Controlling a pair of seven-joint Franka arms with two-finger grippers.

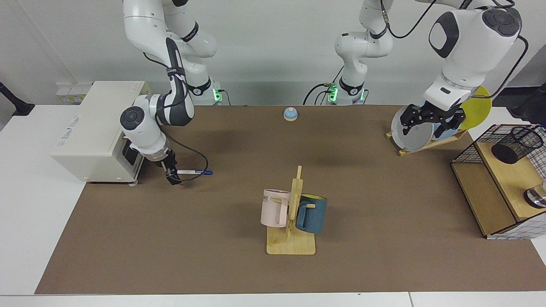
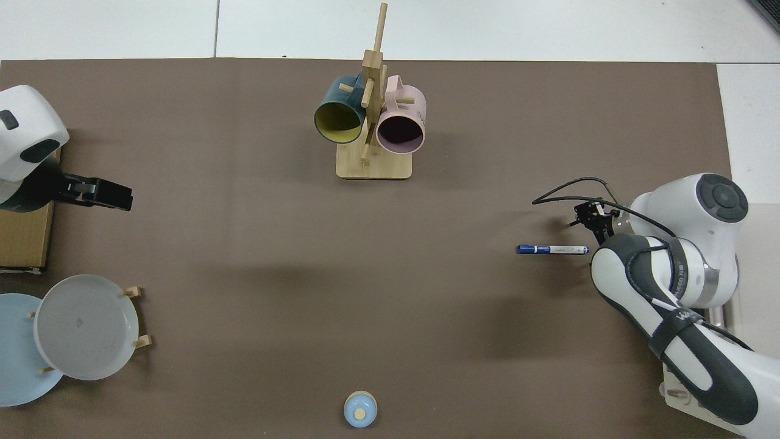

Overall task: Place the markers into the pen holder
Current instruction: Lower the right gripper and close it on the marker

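My right claw (image 1: 172, 176) sits low at the marker's (image 1: 194, 172) white end on the mat; whether it grips, I cannot tell. A grab this near the tip could let it pivot. The holder (image 1: 517, 144) is far across, by my waiting left claw (image 1: 432, 120).

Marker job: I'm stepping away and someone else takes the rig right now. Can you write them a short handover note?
Right gripper: low at the white end of the marker, which lies flat on the brown mat beside the beige box; grip not confirmed.
Left gripper: open, waiting above the plate rack.
Pen holder: standing upright on the wooden shelf of the wire basket, at the far end of the table from the marker.
Done: nothing in the holder.
Left: grasp the marker, carry it across, drop it in.
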